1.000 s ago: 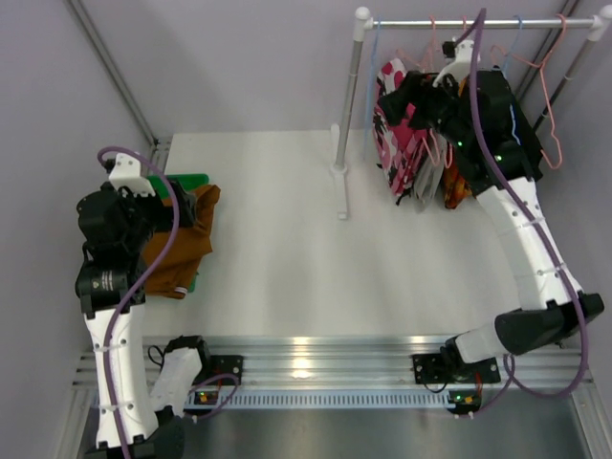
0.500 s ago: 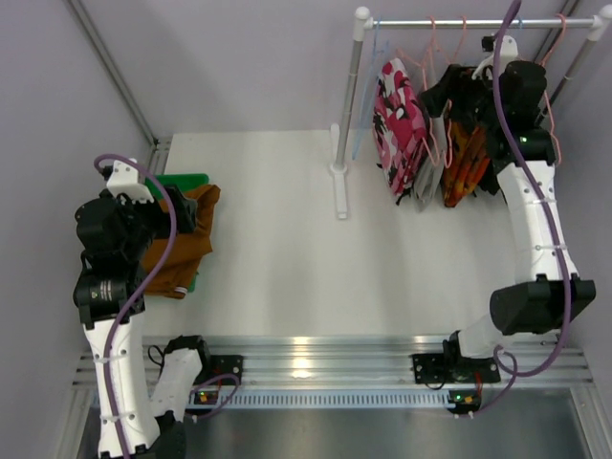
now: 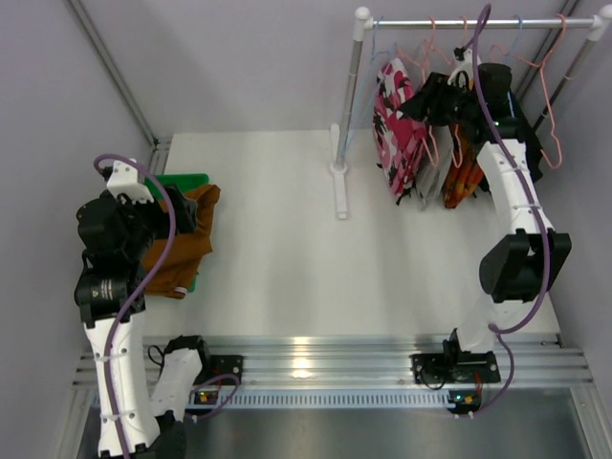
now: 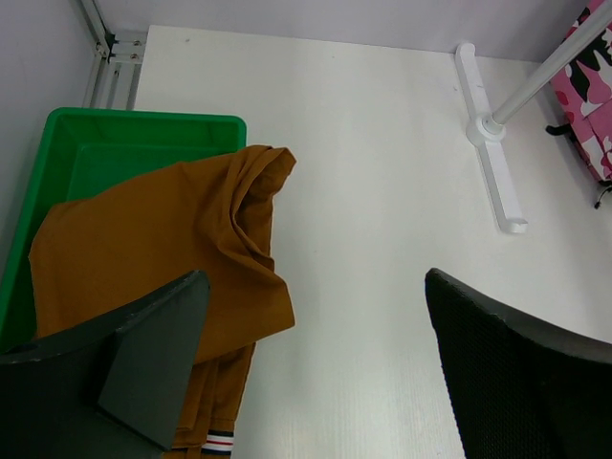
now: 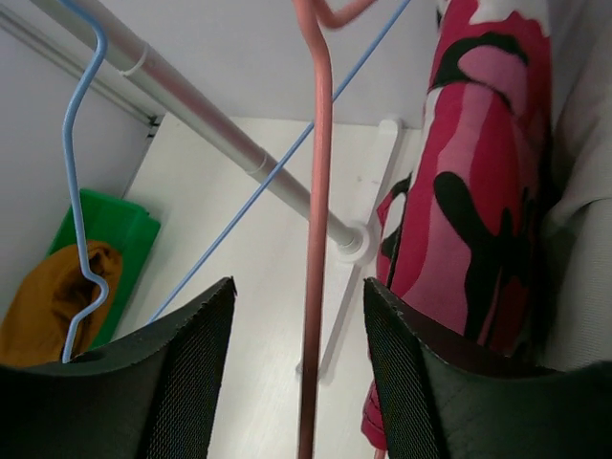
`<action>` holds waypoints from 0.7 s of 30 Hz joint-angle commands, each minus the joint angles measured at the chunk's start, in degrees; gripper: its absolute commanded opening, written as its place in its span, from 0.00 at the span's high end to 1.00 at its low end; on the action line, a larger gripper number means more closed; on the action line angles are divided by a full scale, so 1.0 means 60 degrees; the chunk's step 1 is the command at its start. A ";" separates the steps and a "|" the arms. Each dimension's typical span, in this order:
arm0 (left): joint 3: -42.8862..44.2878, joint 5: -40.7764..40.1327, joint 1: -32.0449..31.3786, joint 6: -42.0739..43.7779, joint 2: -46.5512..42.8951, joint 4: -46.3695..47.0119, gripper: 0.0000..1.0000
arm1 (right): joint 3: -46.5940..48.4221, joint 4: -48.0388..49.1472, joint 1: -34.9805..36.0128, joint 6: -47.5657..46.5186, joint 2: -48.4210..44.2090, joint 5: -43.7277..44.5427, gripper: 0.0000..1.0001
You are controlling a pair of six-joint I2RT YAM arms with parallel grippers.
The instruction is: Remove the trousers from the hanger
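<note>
Right gripper is raised among the hangers under the rail. Its jaws stand apart, and a pink hanger runs down between them with a gap on each side. A blue hanger hangs to the left, in front of the rack's upright post.

The pink camouflage trousers hang just right of the jaws, with the light grey trousers beside them. An orange-patterned garment hangs next along, partly behind the arm.

Left gripper is spread wide and holds nothing. Below it, the rust-brown trousers lie draped over the green bin, spilling onto the table.
</note>
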 commanded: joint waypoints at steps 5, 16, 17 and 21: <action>-0.0270 -0.0144 0.0025 -0.0172 0.0140 0.0057 0.01 | -0.0814 0.2034 -0.0118 0.2105 -0.0037 -0.2281 0.51; -0.0299 -0.0085 0.0025 -0.0362 0.0301 0.0159 0.01 | -0.1151 0.3732 -0.0440 0.4333 0.0183 -0.4099 0.71; -0.0299 -0.0085 0.0025 -0.0362 0.0315 0.0145 0.01 | -0.1267 0.3865 -0.0455 0.4639 0.0168 -0.4202 0.72; -0.0284 -0.0129 0.0025 -0.0304 0.0315 0.0130 0.01 | -0.1444 0.4990 -0.0440 0.5446 0.0256 -0.4597 0.77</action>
